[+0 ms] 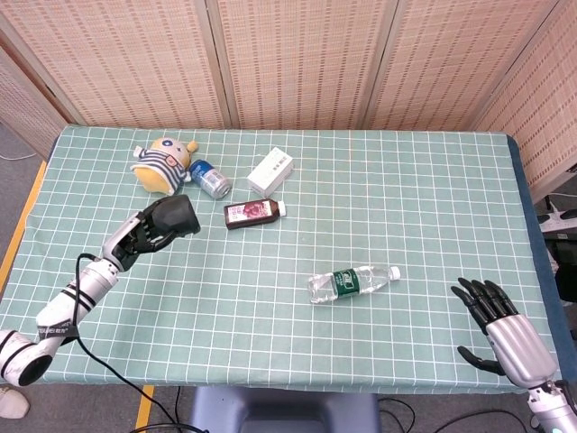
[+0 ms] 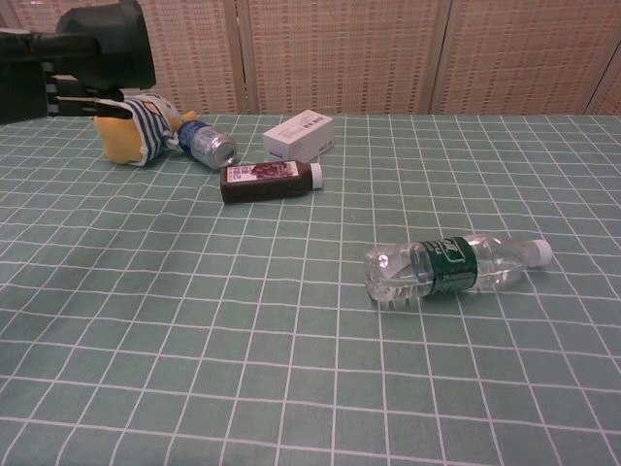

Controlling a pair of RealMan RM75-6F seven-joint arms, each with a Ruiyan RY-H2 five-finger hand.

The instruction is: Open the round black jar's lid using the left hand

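My left hand (image 1: 142, 233) grips the round black jar (image 1: 176, 217) and holds it well above the table, tipped on its side. In the chest view the round black jar (image 2: 114, 45) shows at the top left, with my left hand (image 2: 29, 76) behind it at the frame edge. Whether the lid is on cannot be told. My right hand (image 1: 499, 322) hangs open at the table's near right corner, fingers spread, holding nothing; the chest view does not show it.
At the back left lie a striped plush toy (image 1: 162, 165), a blue can (image 1: 210, 179), a white box (image 1: 270, 170) and a dark bottle (image 1: 253, 213). A clear water bottle (image 1: 352, 282) lies on its side mid-table. The green checked cloth (image 1: 406, 198) covers the table.
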